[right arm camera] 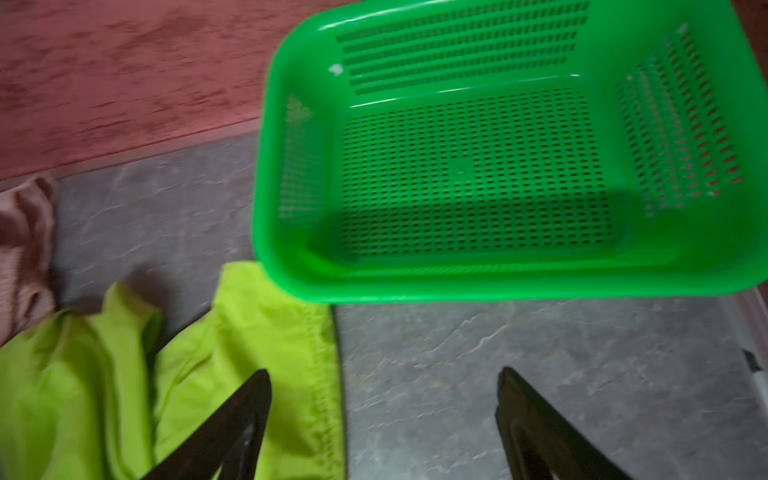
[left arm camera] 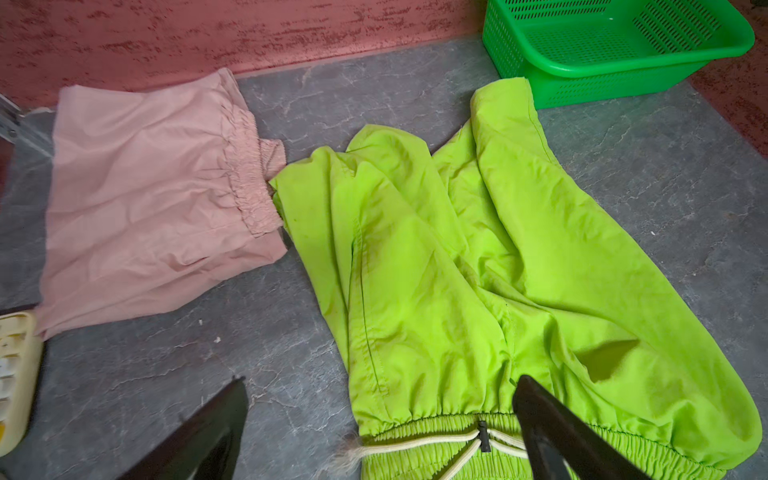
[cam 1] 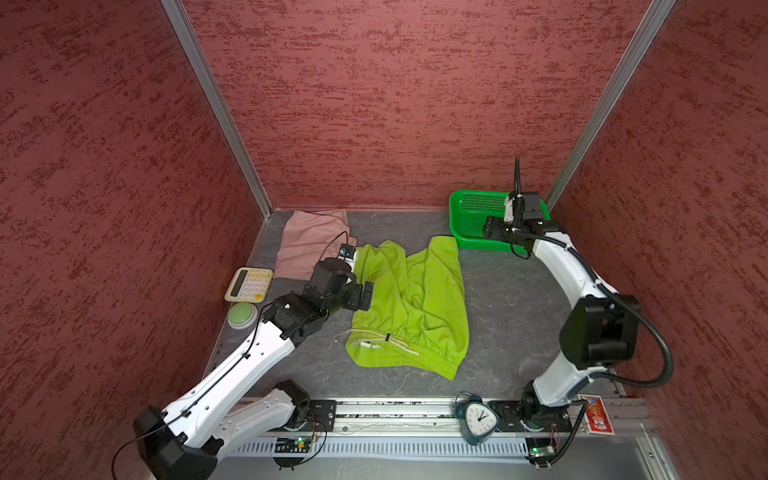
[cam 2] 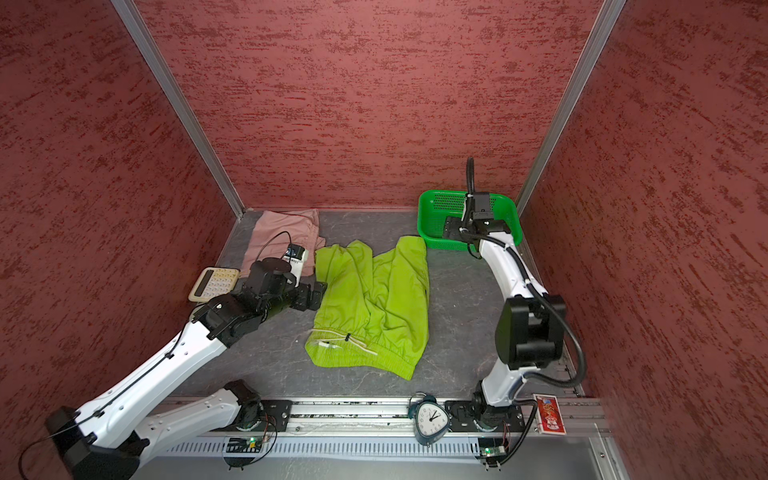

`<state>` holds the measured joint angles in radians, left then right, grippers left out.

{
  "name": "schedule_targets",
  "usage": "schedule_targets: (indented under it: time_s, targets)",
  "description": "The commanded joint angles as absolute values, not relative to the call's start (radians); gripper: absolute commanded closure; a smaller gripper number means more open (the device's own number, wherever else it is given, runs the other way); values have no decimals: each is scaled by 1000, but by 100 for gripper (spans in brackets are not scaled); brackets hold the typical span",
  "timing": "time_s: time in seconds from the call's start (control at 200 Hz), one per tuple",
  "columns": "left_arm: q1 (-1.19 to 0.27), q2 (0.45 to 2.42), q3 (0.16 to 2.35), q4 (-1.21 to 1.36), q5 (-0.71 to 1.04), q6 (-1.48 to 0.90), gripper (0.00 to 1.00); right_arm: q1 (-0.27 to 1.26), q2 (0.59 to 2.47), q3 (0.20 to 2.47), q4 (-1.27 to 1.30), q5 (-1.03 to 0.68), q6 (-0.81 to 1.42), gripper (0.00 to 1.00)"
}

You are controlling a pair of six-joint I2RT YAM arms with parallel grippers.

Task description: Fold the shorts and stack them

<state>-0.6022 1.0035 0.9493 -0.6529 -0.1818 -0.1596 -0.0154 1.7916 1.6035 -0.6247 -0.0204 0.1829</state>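
Note:
The lime green shorts [cam 1: 411,299] [cam 2: 374,299] lie rumpled mid-table, with the waistband and white drawstring toward the front. The pink shorts [cam 1: 307,245] [cam 2: 282,232] lie flat at the back left, touching a green leg. My left gripper [cam 1: 365,295] [cam 2: 318,295] hovers open at the green pair's left edge. In the left wrist view it [left arm camera: 380,380] spans the waistband corner of the green shorts [left arm camera: 478,270], with the pink shorts [left arm camera: 145,208] beyond. My right gripper [cam 1: 490,226] [right arm camera: 384,372] is open and empty, above the front of the green basket.
A green perforated basket [cam 1: 457,220] [cam 2: 426,216] [left arm camera: 623,62] [right arm camera: 498,291] stands at the back right, with a green shorts leg touching it. A calculator [cam 1: 249,284] and a round green button [cam 1: 242,316] sit at the left edge. An alarm clock [cam 1: 478,419] and a red box [cam 1: 598,415] rest on the front rail.

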Motion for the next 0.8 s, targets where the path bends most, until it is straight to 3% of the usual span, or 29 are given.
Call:
schedule_targets:
  time_s: [0.0, 0.356, 0.556, 0.796]
  targets:
    - [-589, 1028, 929, -570, -105, -154, 1, -96, 1940, 1788, -679, 1, 118, 14]
    - [-581, 1058, 883, -547, -77, -176, 1, -217, 2284, 2126, -768, -51, 133, 16]
    - [-571, 1048, 852, -528, -69, -186, 1, -232, 2233, 2005, -760, -53, 135, 15]
    - [-557, 1046, 844, -528, -48, -181, 1, -233, 2037, 1692, -661, -96, 189, 15]
